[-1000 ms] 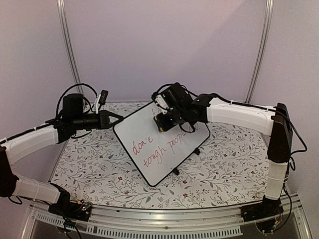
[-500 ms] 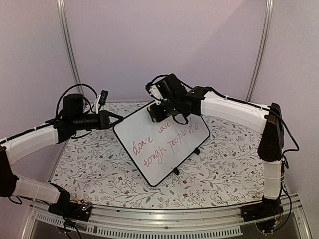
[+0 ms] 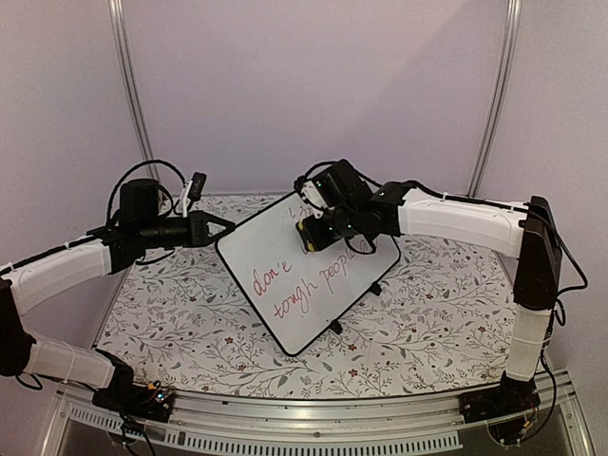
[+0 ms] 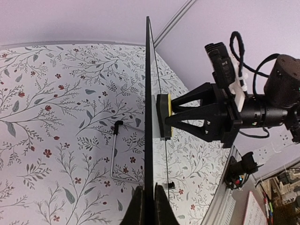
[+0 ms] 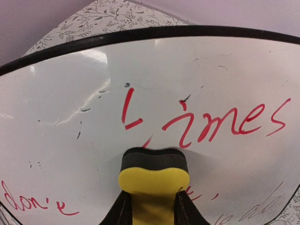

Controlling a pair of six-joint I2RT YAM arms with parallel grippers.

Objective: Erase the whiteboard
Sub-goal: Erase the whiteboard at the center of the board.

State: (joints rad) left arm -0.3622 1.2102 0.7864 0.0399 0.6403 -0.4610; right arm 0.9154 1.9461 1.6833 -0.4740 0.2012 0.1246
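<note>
The whiteboard stands tilted on the flowered table, with red words "don't" and "tough people" on its lower half. My left gripper is shut on its left edge; in the left wrist view the board runs edge-on between that gripper's fingers. My right gripper is shut on a yellow eraser whose dark felt face presses flat on the board, just under red strokes reading "Limes". The left wrist view shows the eraser touching the board's face.
A thin wire stand props the board from behind, and small black feet rest on the flowered cloth. An aluminium rail runs along the near edge. Purple walls close in the back and sides.
My right gripper swept the eraser up and left across the board's top, then came back down and right. The left gripper and the board stayed put.
</note>
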